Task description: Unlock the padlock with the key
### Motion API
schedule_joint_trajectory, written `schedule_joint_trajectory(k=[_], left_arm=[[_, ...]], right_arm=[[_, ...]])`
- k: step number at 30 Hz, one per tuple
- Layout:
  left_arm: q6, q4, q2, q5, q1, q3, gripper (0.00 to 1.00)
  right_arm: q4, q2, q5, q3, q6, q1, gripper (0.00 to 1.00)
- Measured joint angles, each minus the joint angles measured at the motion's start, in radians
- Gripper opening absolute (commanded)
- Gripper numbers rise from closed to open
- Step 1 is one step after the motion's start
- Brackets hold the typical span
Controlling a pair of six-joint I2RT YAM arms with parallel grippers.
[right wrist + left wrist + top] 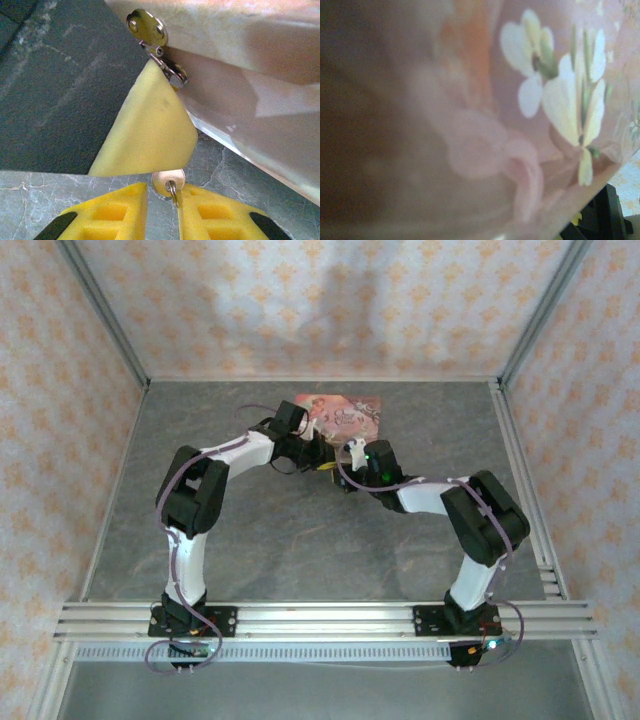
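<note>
A: Two yellow fingertips of the right gripper (162,192) at bottom centre, narrowly parted. Key (168,180) head just above the gap, its ring hanging into it. Pinched or merely flanked? Cannot tell.

B: Shank hidden behind the yellow wedge (142,130) at mid-frame; padlock body presumably there too, below the tin (240,30) hasp (147,27). Left gripper (308,450) against the tin lid, opening not discernible.

A: Best practice: clamp squarely on the head, twist about the shank's axis, avoid sideways levering.
</note>
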Motion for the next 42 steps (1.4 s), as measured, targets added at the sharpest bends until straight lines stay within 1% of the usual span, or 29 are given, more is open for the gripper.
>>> schedule_joint_trajectory(k=[6, 11, 14, 21, 28, 31, 32, 33, 34, 35, 37, 42], left_arm=[[-0.004, 0.016, 0.000, 0.004, 0.000, 0.000, 0.00], [-0.003, 0.016, 0.000, -0.002, 0.005, 0.000, 0.00], [-0.003, 0.015, 0.000, -0.005, 0.010, 0.000, 0.00], [0.007, 0.031, 0.000, -0.015, 0.011, 0.000, 0.00], [0.018, 0.037, 0.000, -0.024, 0.011, 0.000, 0.02], [0.018, 0.038, 0.000, -0.026, 0.011, 0.000, 0.06], [0.017, 0.037, 0.000, -0.027, 0.011, 0.000, 0.07], [0.017, 0.036, 0.000, -0.029, 0.011, 0.000, 0.09], [0.017, 0.033, 0.000, -0.032, 0.011, 0.000, 0.09], [0.017, 0.030, 0.002, -0.034, 0.010, 0.000, 0.08], [0.016, 0.023, 0.005, -0.031, 0.008, 0.000, 0.05], [0.016, 0.020, 0.006, -0.020, -0.005, -0.001, 0.04]], right_arm=[[0.047, 0.006, 0.019, -0.008, 0.073, -0.001, 0.13], [0.106, 0.029, 0.007, -0.020, 0.135, -0.002, 0.04], [0.156, 0.050, -0.023, -0.025, 0.190, -0.010, 0.02], [0.333, 0.098, -0.159, -0.063, 0.357, -0.059, 0.00], [0.379, 0.121, -0.207, -0.064, 0.408, -0.072, 0.00], [0.388, 0.126, -0.221, -0.064, 0.412, -0.076, 0.00], [0.383, 0.126, -0.220, -0.064, 0.406, -0.076, 0.02], [0.372, 0.125, -0.218, -0.064, 0.393, -0.076, 0.08], [0.352, 0.121, -0.214, -0.062, 0.376, -0.075, 0.15], [0.327, 0.115, -0.211, -0.058, 0.354, -0.072, 0.22], [0.278, 0.097, -0.195, -0.052, 0.320, -0.063, 0.29], [0.155, 0.022, -0.133, -0.057, 0.220, -0.046, 0.33]])
